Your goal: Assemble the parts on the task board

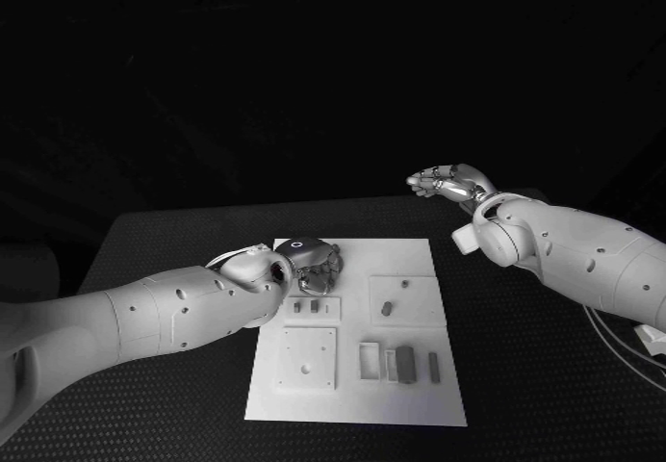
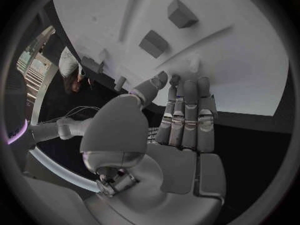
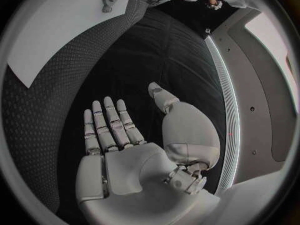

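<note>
task board (image 1: pixel 417 252) mid-table (image 1: pixel 166 241), parts (image 1: pixel 389 309) on it, left hand (image 1: pixel 314 265) over its far-left corner

- The left hand (image 1: pixel 313 265) reaches in from the left, its fingers (image 2: pixel 187 112) partly curled, side by side, holding nothing.
- The right hand (image 1: pixel 451 181) is raised at the far right, palm flat, fingers (image 3: pixel 106 122) extended, empty.
</note>
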### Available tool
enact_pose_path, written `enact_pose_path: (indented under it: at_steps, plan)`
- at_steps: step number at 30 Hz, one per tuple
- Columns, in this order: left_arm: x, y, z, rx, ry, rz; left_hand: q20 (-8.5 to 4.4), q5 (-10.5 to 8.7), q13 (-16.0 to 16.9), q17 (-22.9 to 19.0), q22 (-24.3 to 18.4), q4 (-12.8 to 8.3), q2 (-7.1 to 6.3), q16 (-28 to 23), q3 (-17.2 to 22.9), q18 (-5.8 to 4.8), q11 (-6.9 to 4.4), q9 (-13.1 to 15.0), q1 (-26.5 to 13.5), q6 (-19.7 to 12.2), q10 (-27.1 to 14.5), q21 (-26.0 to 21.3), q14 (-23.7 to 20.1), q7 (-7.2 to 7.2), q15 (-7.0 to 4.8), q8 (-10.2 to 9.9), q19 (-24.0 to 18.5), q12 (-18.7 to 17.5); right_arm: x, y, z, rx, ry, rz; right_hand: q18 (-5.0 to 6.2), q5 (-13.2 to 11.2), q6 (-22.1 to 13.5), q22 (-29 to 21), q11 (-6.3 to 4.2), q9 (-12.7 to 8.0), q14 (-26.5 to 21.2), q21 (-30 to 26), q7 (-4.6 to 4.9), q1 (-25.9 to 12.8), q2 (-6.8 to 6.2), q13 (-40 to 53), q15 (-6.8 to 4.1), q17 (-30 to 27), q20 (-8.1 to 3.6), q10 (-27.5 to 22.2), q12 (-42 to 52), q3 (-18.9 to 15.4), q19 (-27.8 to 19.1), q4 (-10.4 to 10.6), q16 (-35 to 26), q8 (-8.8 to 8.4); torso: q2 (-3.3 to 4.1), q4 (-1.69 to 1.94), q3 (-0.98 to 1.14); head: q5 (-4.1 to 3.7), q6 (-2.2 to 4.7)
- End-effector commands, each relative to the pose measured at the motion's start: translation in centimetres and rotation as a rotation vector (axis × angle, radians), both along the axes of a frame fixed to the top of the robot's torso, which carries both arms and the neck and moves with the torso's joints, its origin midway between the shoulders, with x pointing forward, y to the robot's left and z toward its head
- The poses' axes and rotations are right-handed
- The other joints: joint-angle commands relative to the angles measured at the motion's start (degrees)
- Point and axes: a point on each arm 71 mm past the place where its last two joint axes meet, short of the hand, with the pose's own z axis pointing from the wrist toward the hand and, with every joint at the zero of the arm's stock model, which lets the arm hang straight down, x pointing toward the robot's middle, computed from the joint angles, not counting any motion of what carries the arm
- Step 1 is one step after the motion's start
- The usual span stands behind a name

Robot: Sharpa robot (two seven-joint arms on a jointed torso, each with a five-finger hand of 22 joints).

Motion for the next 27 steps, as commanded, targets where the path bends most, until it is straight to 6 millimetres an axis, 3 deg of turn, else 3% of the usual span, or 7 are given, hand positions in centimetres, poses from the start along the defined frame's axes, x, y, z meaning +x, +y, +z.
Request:
enact_pose_path:
  at_steps: [1, 27]
  plan:
    - [0.13, 0.04, -0.09, 0.025, -0.002, -0.001, -0.08, 0.19, -0.1, 0.4, 0.9, 0.1, 0.57, 0.7, 0.0, 1.40, 0.14, -0.1, 0.2, 0.0, 0.3, 0.4, 0.1, 0.15, 0.01, 0.0, 0.6, -0.1, -0.06, 0.24, 0.06, -0.001, -0.007, 0.019, -0.46, 0.0, -0.2, -0.1, 0.10, -0.1, -0.1, 0.0, 2.82, -0.1, 0.55, 0.0, 0.02, 0.0, 0.05, 0.5, -0.2, -0.3, 0.4, 0.1, 0.0, 0.32, -0.01, -0.04, -0.01, 0.06, -0.07]
    - [0.14, 0.01, -0.91, 0.058, 0.003, 0.000, -1.12, 0.33, 0.0, 2.4, 1.5, -0.1, 2.13, 5.9, 0.3, 1.96, -0.98, -0.7, 1.6, 2.1, 2.9, 4.0, 1.9, 0.01, -1.13, 1.2, 3.0, 0.3, -0.05, 0.32, 0.06, 0.000, -0.007, 0.020, -0.42, 0.0, -0.2, 0.7, 0.10, -0.1, 0.0, 0.1, 2.81, -0.1, 0.61, 0.0, 0.02, 0.1, 0.04, 0.5, -0.3, -0.3, 0.6, 0.1, -0.1, 0.37, -0.04, 0.00, 0.00, -0.06, -0.18]
